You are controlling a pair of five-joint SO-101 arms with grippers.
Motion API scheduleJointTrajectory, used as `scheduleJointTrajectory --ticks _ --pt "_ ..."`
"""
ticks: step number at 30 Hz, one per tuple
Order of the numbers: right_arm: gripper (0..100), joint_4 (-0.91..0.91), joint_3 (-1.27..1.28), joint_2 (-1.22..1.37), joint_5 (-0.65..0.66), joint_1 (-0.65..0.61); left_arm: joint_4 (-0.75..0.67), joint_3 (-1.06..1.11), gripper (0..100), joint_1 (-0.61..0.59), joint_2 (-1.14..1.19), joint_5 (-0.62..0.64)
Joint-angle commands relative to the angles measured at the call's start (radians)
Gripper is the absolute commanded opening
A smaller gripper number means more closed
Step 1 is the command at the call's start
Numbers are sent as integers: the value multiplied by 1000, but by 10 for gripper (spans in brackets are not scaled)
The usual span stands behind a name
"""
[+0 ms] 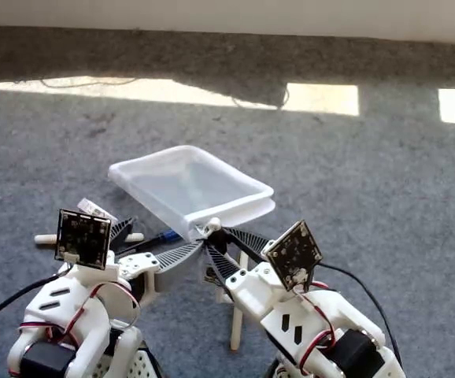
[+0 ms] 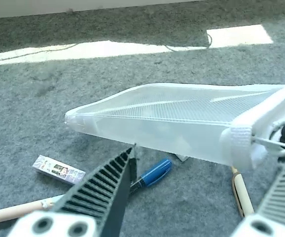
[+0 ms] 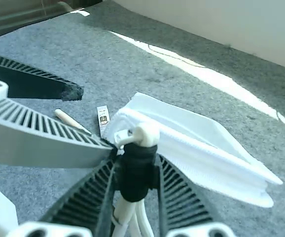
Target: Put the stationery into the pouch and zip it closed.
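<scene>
white mesh pouch (image 1: 188, 185) near blue marker (image 2: 155, 173)

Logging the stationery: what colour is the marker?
Blue, with a dark end; the marker shows best in the left wrist view.

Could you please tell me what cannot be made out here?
The pouch: contents blurred by its hazy mesh wall, left wrist view.
The blue pen: one end behind a finger of the left gripper, left wrist view.
The pencil: top end under the pouch, same view.
The small box: print too small.
Whether the pouch is zipped: the right gripper, shut on the black piece at its corner, blocks that, right wrist view.
</scene>
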Motion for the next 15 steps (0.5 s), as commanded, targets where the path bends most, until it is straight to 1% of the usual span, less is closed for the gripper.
scheduleJointTrajectory --ticks 1,3,6,10,15 --pt "5 -2 -5 5 9 4 -92 41 389 7 12 14" --pt "5 -2 -7 5 11 4 -107 53 389 1 12 38" --pt "5 -2 -7 5 11 4 -126 54 389 -64 10 57" --pt "5 -2 -7 5 11 4 -184 101 338 -143 15 52" --pt "5 -2 -7 5 11 4 -192 120 334 -154 10 52"
